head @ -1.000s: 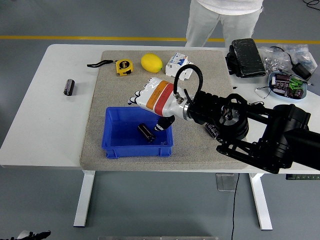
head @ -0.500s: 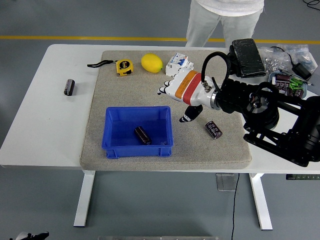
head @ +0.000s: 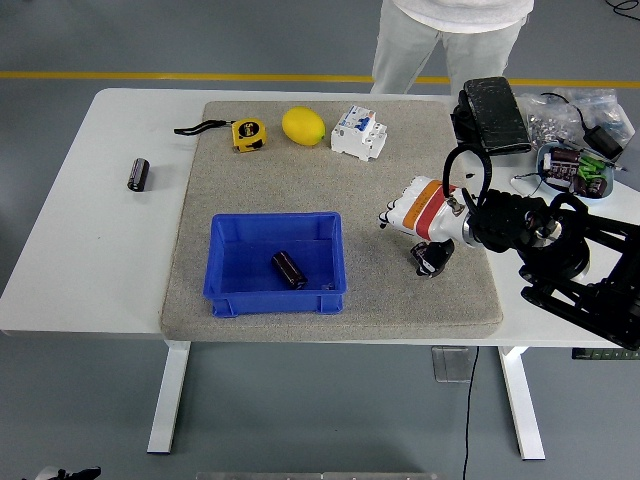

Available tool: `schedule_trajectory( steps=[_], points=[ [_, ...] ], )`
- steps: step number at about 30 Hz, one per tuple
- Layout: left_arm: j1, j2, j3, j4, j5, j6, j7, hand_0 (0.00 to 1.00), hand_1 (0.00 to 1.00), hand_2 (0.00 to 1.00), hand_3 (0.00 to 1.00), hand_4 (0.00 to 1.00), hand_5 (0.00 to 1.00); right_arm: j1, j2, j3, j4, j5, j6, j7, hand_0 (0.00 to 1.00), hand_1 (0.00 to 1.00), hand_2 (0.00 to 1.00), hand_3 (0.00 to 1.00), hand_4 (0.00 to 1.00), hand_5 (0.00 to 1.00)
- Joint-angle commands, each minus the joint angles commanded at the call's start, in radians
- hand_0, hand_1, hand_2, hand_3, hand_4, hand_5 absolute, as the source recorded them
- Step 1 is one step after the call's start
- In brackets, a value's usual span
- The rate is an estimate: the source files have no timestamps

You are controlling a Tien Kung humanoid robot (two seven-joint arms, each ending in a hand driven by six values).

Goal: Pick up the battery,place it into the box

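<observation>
The right hand sits low over the grey mat, to the right of the blue box, its white back turned up and its fingers hanging down over a dark cylindrical battery that lies on the mat directly beneath them. Whether the fingers have closed on it cannot be told from here; the battery looks to rest on the mat, so this reads as the start of a fresh pick. One battery already lies on the floor of the box, which suggests the job is being done piece by piece. A third battery lies well apart on the bare white bench, left of the mat. The left arm is almost out of view.

Along the mat's far edge stand a yellow tape measure, a lemon and a white circuit breaker, all clear of the line from hand to box. Only the box's near right wall must be cleared. A person stands at the far side, touching nothing.
</observation>
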Motion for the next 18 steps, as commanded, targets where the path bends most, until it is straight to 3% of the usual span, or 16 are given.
schedule_trajectory(
  steps=[18],
  points=[
    [0.003, -0.003, -0.005, -0.001, 0.005, -0.004, 0.0, 0.707, 0.69, 0.733, 0.592, 0.606, 0.479, -0.035, -0.002, 0.0, -0.059, 0.0, -0.014, 0.013, 0.002, 0.135, 0.68, 0.748, 0.998, 0.381]
  ],
)
